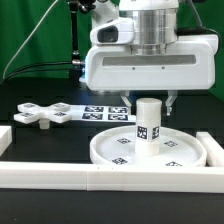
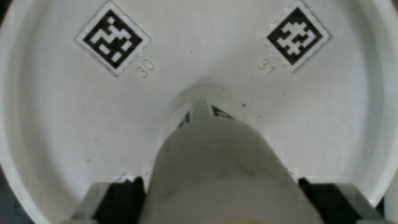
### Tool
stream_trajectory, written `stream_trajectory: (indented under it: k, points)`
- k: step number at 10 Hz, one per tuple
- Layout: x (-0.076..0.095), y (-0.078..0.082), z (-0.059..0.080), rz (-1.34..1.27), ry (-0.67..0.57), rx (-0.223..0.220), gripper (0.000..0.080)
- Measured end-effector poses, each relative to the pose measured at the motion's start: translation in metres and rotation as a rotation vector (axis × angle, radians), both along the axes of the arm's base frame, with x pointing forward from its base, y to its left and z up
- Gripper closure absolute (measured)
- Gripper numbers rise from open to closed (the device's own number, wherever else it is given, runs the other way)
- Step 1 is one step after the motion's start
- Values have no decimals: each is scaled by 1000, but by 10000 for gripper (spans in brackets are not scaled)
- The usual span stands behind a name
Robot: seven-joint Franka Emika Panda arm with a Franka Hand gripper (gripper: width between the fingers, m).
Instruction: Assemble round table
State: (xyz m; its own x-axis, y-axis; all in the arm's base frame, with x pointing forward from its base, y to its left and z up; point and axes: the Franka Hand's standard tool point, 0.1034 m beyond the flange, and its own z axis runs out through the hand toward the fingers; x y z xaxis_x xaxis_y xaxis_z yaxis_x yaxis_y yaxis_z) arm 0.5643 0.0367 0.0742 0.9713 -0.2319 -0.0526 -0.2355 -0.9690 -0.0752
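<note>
The large rimmed round disc (image 1: 103,152) lies flat on the black table, tags facing up. The short thick cylinder post (image 1: 148,124) stands upright at its middle, with a tag on its side. My gripper (image 1: 148,104) comes down from above and is shut on the post's upper part, one dark finger on each side. In the wrist view the post (image 2: 217,150) rises between my fingers (image 2: 125,203), with my gripper (image 2: 217,206) over the disc (image 2: 63,120) and two of its tags. The four-armed cross piece (image 1: 40,115) lies loose on the table at the exterior view's left.
The marker board (image 1: 98,111) lies behind the disc. A long white border bar (image 1: 110,181) runs along the front, another bar (image 1: 214,150) stands at the exterior view's right, and a short white piece (image 1: 4,136) sits at its left edge. A green curtain hangs behind.
</note>
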Motion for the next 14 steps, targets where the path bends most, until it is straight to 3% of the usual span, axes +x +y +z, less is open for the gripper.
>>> stream_trajectory:
  k: [2, 5, 6, 8, 10, 11, 14]
  points:
    - [-1, 1, -2, -229, 18, 14, 392]
    - [-2, 1, -2, -299, 25, 12, 392]
    - [-2, 2, -2, -298, 25, 12, 204]
    - [-3, 9, -1, -248, 18, -16, 161]
    - [-14, 18, 6, -122, -6, -35, 153]
    - [-22, 17, 12, -78, -6, -33, 153]
    - [-36, 9, 9, -162, -4, -5, 151]
